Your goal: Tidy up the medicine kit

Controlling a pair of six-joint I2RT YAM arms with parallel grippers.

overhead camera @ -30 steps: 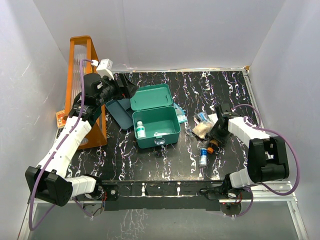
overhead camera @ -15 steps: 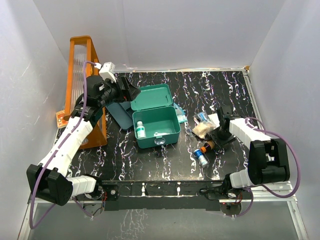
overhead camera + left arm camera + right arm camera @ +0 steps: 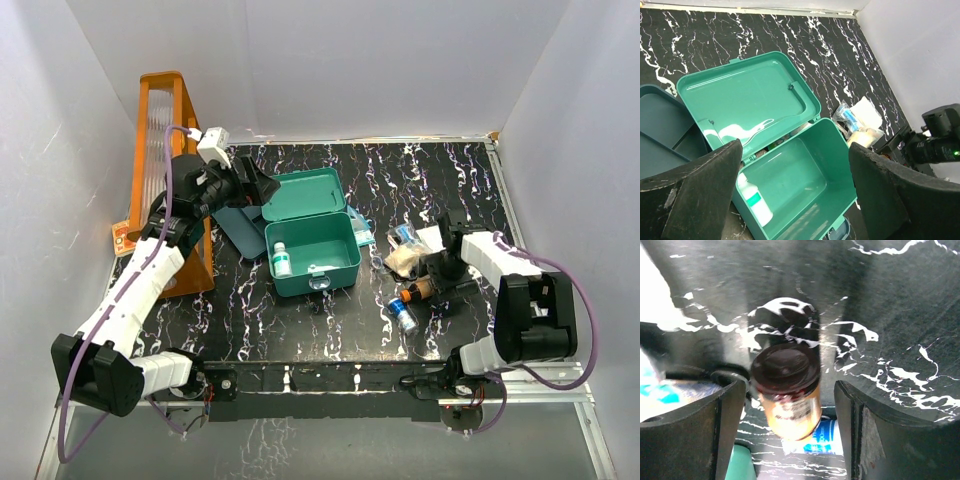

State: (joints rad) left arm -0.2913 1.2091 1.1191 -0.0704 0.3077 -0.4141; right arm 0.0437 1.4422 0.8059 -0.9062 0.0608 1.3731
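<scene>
Marbled desk [image 3: 420,180] holds the medicine kit [image 3: 312,250]: likely light, stiff, slick; grip a wall. Left claw [image 3: 795,146] gapes; right claw [image 3: 787,385] apart around an amber bottle [image 3: 789,402].

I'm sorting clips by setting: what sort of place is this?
Probably a lab robot test cell, not a home: plain white panels enclose a black marbled table, and the left arm and right arm are bolted at its near edge.

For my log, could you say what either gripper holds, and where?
Nothing: right gripper stands open around the amber bottle, not gripping; left gripper open, empty.
</scene>
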